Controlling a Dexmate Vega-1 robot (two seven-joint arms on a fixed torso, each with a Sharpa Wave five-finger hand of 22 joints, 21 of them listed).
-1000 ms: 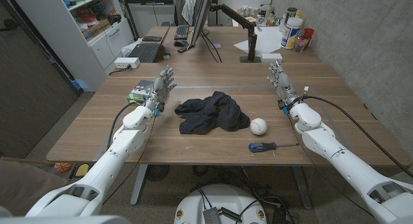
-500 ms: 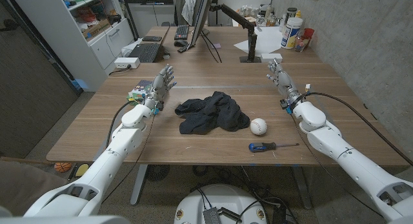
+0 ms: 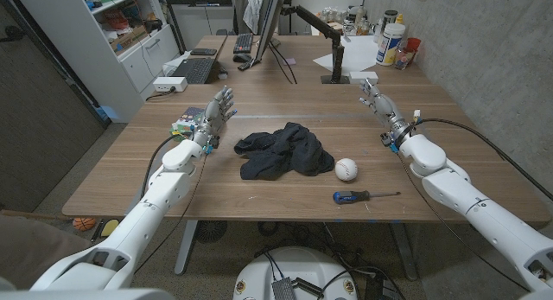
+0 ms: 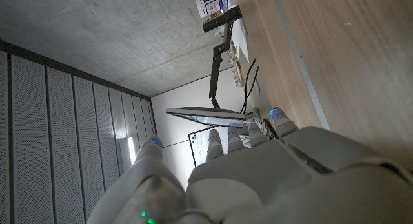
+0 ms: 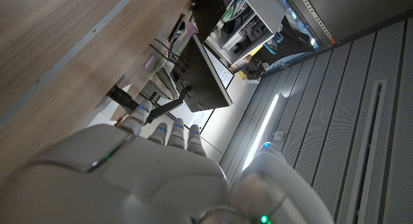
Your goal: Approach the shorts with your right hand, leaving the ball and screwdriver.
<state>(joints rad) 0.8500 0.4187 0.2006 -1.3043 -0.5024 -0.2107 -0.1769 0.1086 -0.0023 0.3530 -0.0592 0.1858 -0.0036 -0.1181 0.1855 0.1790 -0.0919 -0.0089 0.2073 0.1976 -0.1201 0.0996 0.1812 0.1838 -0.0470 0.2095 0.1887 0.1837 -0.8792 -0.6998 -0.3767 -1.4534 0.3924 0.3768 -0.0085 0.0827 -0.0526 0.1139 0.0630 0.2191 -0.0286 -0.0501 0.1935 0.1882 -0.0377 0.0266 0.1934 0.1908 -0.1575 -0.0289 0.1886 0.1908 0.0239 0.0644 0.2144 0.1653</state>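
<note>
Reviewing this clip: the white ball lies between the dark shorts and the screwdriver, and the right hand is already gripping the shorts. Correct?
Not quite. The ball does lie between the shorts and the screwdriver, but the right hand is open, well apart from the shorts and holding nothing, as the head view shows.

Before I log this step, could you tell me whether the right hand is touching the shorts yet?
No, the right hand hangs far from the shorts.
</note>
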